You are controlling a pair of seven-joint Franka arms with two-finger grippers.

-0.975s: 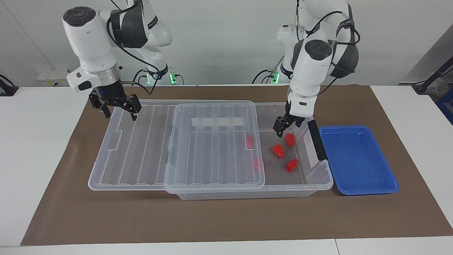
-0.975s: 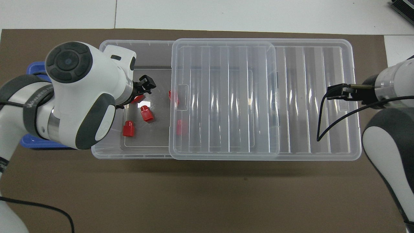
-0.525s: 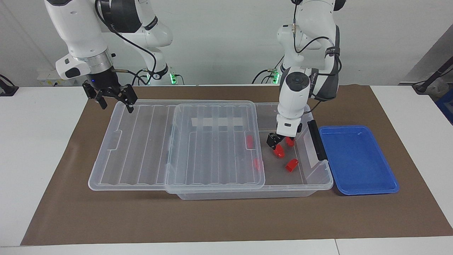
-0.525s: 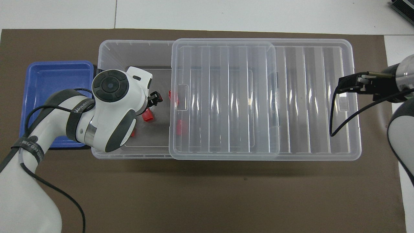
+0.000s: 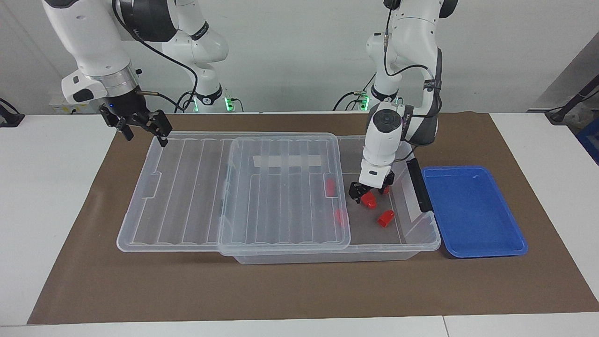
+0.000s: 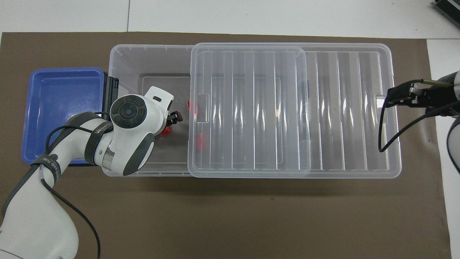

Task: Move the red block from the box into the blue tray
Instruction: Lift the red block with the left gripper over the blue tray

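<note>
Right pincer (image 5: pixel 140 128), open and empty, has withdrawn upward off the slid-back lid (image 5: pixel 234 187) and waits; left pincer (image 5: pixel 367 191) has descended into the box (image 5: pixel 421 243), open, bracketing the red block (image 5: pixel 368 200) on the floor, grasp pending; blue tray (image 5: pixel 514 243) remains empty on the worktop.

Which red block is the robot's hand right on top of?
The left gripper is down in the box over the red block in the uncovered part; two others lie apart, two sit under the lid.
</note>
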